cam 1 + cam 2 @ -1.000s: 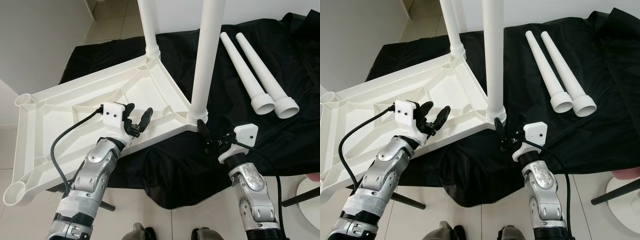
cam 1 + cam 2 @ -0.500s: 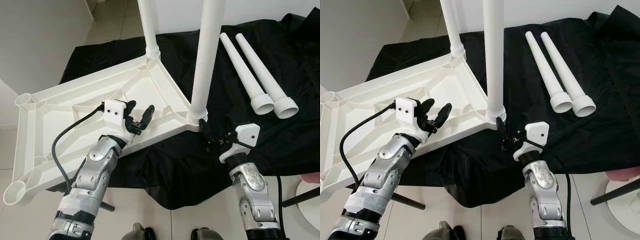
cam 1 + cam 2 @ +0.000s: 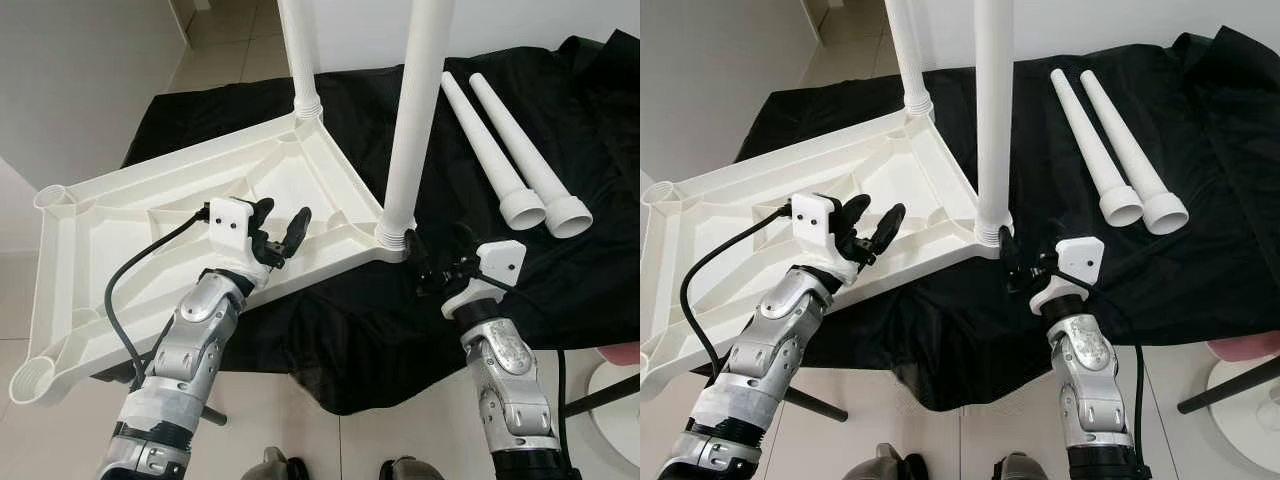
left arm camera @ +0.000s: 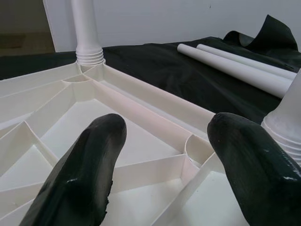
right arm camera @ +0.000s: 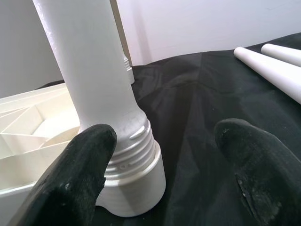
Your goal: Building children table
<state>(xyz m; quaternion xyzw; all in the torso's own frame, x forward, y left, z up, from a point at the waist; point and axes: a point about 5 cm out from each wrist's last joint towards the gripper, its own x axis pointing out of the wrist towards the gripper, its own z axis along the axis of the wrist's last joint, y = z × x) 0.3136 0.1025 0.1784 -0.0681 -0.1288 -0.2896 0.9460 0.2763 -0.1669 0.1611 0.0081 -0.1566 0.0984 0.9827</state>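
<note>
At the near right corner of the upturned tabletop (image 3: 150, 215), a white leg (image 3: 415, 120) stands upright in its socket, its long axis running straight up toward 12 o'clock and out of the head views. The right pincer (image 3: 437, 262) sits just beside the leg's ribbed collar (image 5: 134, 146), at about 4 o'clock from it, fingers spread and holding nothing; in the wrist view one finger (image 5: 80, 174) lies close against the collar, though contact cannot be confirmed. This arm is plainly the nearer one. The left pincer (image 3: 279, 227) hovers over the tabletop's ribbed underside at 9 o'clock from the leg, also spread and empty. A second leg (image 3: 300, 50) stands at the far corner. Two loose legs (image 3: 510, 130) lie at 2 o'clock on the black cloth (image 3: 350, 320) covering the worktop. Both standing legs' tops are cut off.
</note>
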